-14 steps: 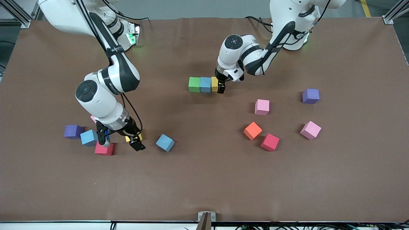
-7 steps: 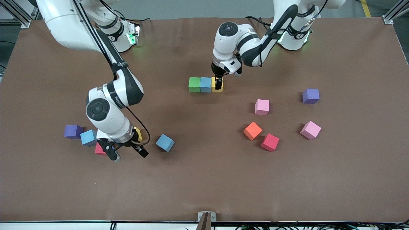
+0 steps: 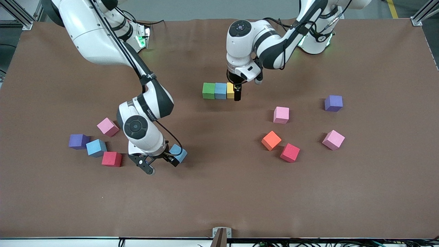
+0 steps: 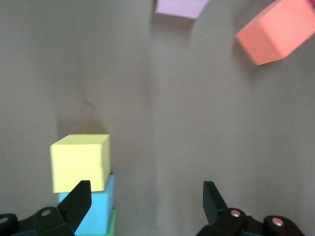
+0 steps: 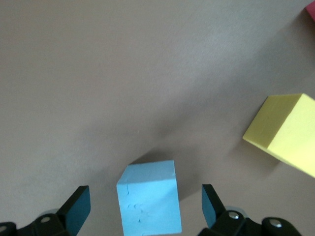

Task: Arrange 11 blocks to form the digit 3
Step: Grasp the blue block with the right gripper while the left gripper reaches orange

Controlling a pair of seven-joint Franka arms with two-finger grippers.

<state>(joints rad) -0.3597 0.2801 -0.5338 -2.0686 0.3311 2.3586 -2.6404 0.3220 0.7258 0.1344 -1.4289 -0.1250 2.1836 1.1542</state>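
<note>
While the front view hides one yellow cube under the right arm, the right wrist view shows it (image 5: 285, 132) lying tilted beside a light blue cube (image 5: 149, 203) that sits between the spread fingers of the right hand (image 3: 160, 165). That hand is released and holds nothing; in the front view it hangs low over this blue cube (image 3: 179, 152).

A row of three touching cubes, green (image 3: 208, 90), blue (image 3: 220, 90) and yellow (image 3: 230, 90), lies on the table (image 3: 219, 192), its long axis running from the right arm's end toward the left arm's end. The left hand (image 3: 237, 92) is at the yellow end of the row, also released, with nothing grasped. Its wrist view shows the yellow cube (image 4: 79, 162) just next to one finger and not between them, which the front view does not make clear.

Toward the right arm's end lie a pink cube (image 3: 107, 126), a blue one (image 3: 95, 148), a red one (image 3: 111, 159) and a purple one (image 3: 78, 141). Toward the left arm's end lie two pink cubes (image 3: 281, 114) (image 3: 333, 139), an orange one (image 3: 271, 140), a red one (image 3: 289, 152) and a purple one (image 3: 333, 103), all apart.
</note>
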